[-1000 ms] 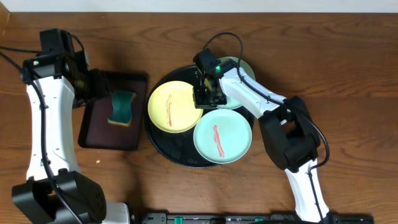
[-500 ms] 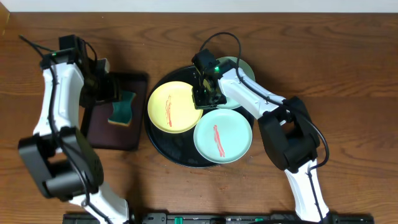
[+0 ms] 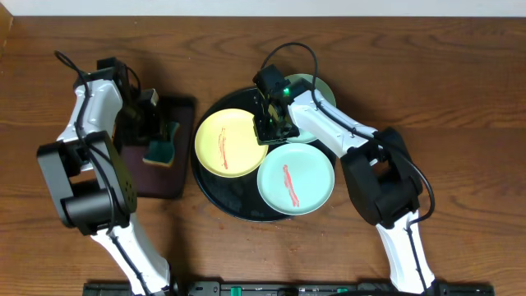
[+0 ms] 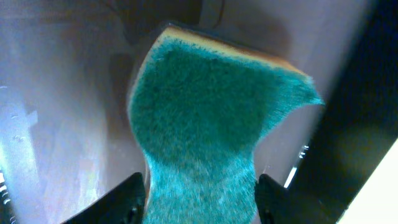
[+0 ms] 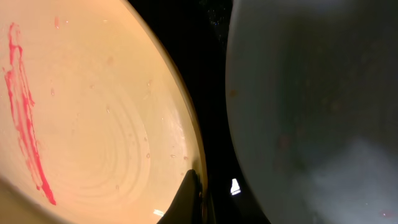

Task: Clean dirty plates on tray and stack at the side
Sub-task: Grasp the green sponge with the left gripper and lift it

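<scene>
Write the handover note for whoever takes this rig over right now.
Left end effector: straddles the waist of the green sponge on the brown tray; grip not confirmed.
Right end effector: shut, at the rim of the yellow plate, beside the rear mint plate.
Plates: all three on the black tray; the yellow plate and the front mint plate show red streaks.
Done: no plate stacked.
Left: lift the sponge, wipe each plate, stack them beside the tray.
</scene>
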